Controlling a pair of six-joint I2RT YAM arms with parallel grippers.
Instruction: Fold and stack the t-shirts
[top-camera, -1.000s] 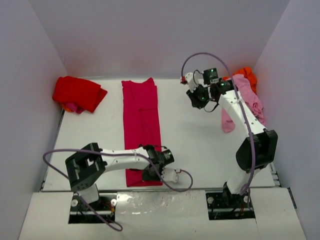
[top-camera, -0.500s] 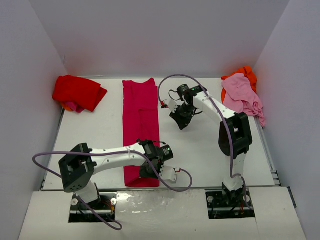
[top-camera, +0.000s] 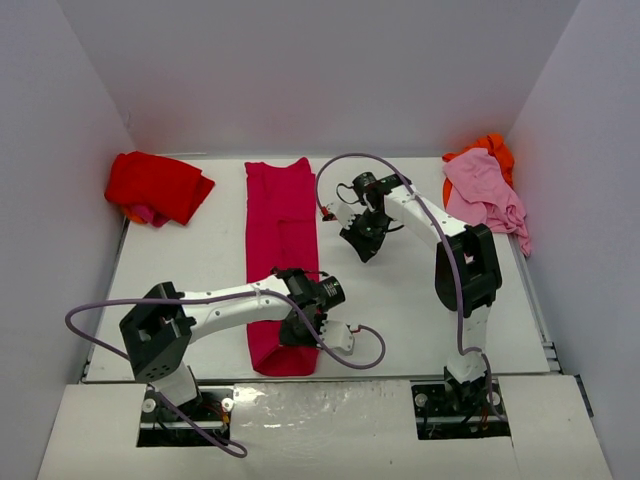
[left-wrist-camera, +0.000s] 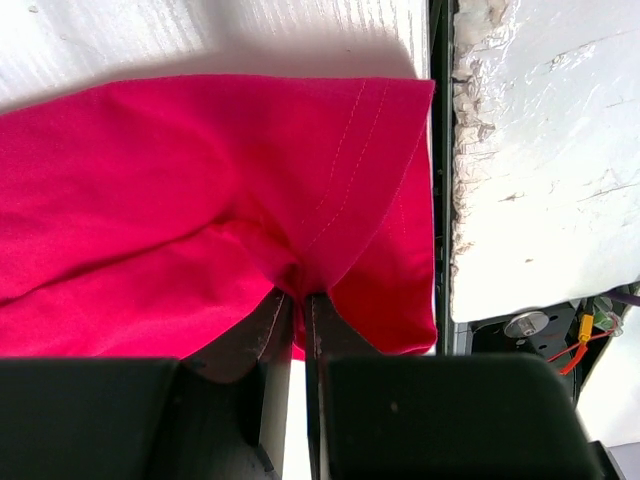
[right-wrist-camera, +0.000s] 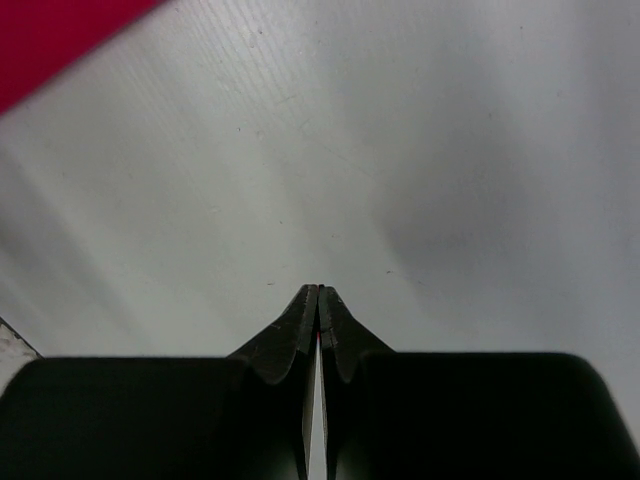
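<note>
A crimson-magenta t-shirt (top-camera: 281, 240) lies as a long narrow strip down the table's left middle. My left gripper (top-camera: 299, 334) is shut on its near hem; in the left wrist view the jaws (left-wrist-camera: 298, 296) pinch a bunched fold of the cloth (left-wrist-camera: 190, 190), close to the table's near edge. To the right of the strip my right gripper (top-camera: 363, 252) is shut and empty just above bare table. The right wrist view shows its tips (right-wrist-camera: 318, 290) pressed together and a corner of the crimson shirt (right-wrist-camera: 45, 40). A bright red t-shirt (top-camera: 155, 185) lies folded at the back left.
A pale pink t-shirt (top-camera: 486, 196) lies crumpled at the back right over an orange one (top-camera: 491, 147). Pale walls close in the back and both sides. A white ledge (left-wrist-camera: 540, 150) runs along the table's near edge beside the left gripper.
My right arm swung from the pink shirt at the back right to mid-table beside the crimson strip, and its jaws closed. The left gripper shifted slightly away from the near edge, hem still held.
</note>
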